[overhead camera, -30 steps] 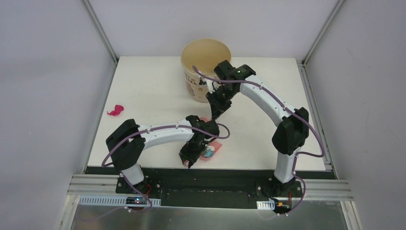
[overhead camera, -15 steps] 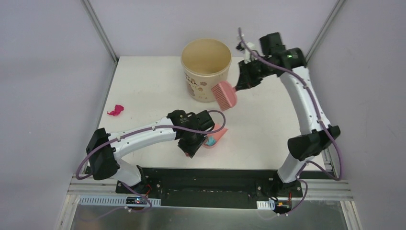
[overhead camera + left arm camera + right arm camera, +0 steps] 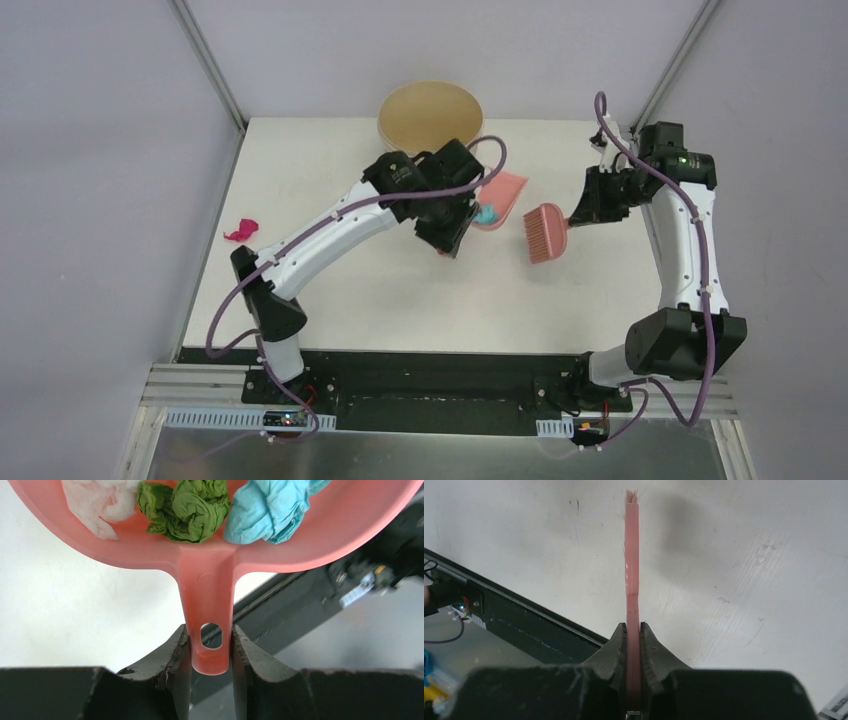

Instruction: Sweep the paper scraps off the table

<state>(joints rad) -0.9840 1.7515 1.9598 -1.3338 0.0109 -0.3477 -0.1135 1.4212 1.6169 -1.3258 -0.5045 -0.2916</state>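
1. White table point(image 3: 330, 170), top view: left gripper point(image 3: 462, 222) holds the dustpan point(image 3: 503, 192) beside the upper-centre tub point(image 3: 430, 110), likely for tipping; a magenta scrap point(image 3: 241, 230) lies far left.
2. Left wrist: jaws clamp its handle point(image 3: 210, 605); paper scraps point(image 3: 185, 507) sit inside.
3. Right wrist: right gripper point(image 3: 633, 630) pinches the brush point(image 3: 632, 555), parked aside.

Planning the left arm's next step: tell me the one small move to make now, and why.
Probably carry the left end effector toward the tan bucket until the dustpan hangs over its mouth. Gripped by its handle, it holds white, green and blue paper scraps and, seen from above, sits beside the bucket, not over it; tipping now would likely spill them.
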